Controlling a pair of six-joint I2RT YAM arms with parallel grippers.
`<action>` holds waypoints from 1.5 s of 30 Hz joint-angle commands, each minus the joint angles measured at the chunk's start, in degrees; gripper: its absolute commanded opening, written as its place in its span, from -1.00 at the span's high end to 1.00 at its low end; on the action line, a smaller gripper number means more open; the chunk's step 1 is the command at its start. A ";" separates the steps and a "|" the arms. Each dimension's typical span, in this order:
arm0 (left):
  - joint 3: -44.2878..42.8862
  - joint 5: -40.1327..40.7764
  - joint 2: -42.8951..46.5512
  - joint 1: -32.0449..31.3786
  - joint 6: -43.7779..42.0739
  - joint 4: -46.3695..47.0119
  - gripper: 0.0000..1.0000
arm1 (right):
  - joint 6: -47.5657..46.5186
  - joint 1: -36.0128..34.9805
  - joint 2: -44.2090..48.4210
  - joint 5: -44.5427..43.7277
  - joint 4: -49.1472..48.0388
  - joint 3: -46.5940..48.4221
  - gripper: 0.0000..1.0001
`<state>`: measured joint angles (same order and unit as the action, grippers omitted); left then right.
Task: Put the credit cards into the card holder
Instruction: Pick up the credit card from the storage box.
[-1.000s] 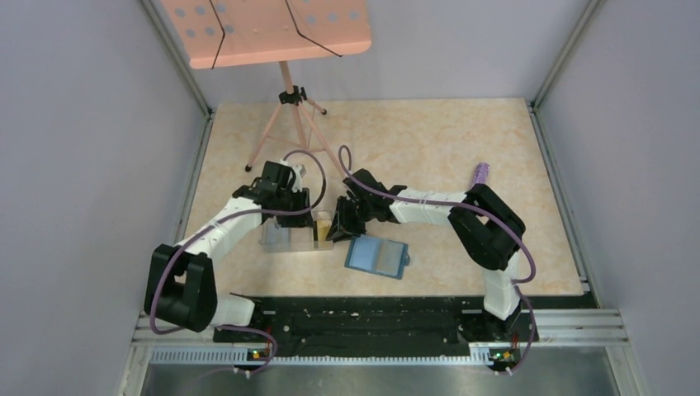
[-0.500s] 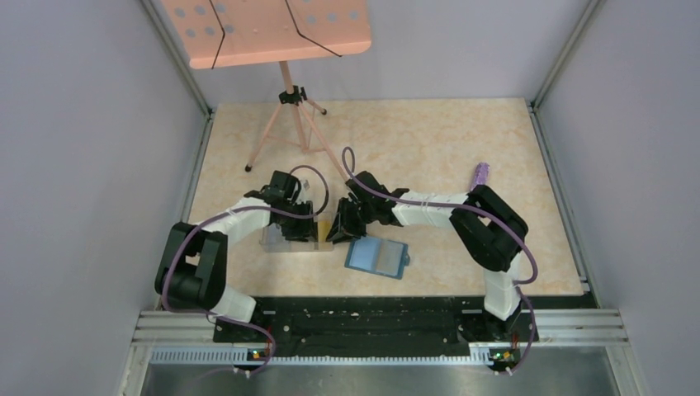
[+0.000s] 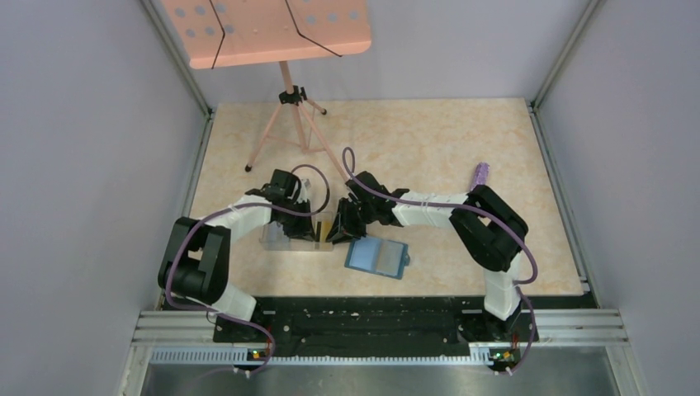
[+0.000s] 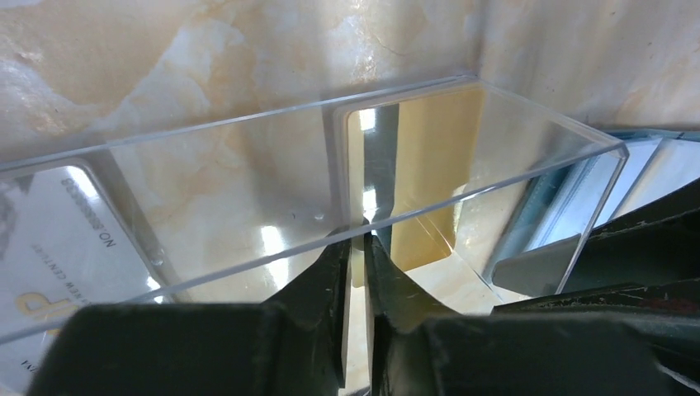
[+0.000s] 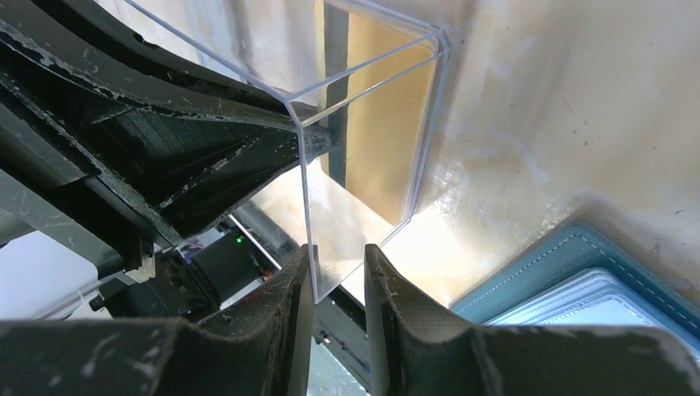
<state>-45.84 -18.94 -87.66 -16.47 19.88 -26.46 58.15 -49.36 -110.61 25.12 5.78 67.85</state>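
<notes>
In the clear box [image 4: 206, 190] lies a gold, black-striped credit card [image 4: 437, 165]; right gripper [image 5: 336, 260] clamps the box, left gripper [image 4: 357, 243] nearly closed.

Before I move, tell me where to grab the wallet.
Probably the small tab on the right edge of the wallet, coming in low from the right. It lies open and flat, so its faces give no bite; the tab juts past the edge.

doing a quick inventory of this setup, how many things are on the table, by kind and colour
gold credit card: 1
pale credit card: 1
clear box: 1
teal card holder: 1
purple object: 1
pink stand: 1
total: 6 (any cards tucked inside the holder can't be made out)
</notes>
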 commanded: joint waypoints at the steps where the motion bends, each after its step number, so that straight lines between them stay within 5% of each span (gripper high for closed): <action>1: -3.31 0.07 1.20 -0.76 -1.18 -1.33 0.77 | 0.61 -0.76 3.03 2.30 -3.36 1.64 0.49; 14: -8.06 1.87 1.67 -2.87 -5.26 -7.15 0.82 | 0.13 -0.75 2.66 2.37 -2.73 1.85 0.49; 23: -10.80 4.18 -3.51 -7.42 -8.07 -10.39 0.61 | 0.09 -0.80 2.71 2.39 -2.65 1.72 0.49; 37: -14.54 8.82 -7.85 -12.46 -10.20 -13.69 0.69 | -0.06 -0.79 2.79 2.30 -2.68 1.46 0.49; 45: -14.97 5.14 -4.50 -12.55 -9.80 -13.05 0.96 | -0.07 -0.75 2.81 2.39 -2.60 1.35 0.49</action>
<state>-58.74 -6.13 -95.15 -27.29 9.67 -40.88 58.13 -49.36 -110.63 27.14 7.68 67.85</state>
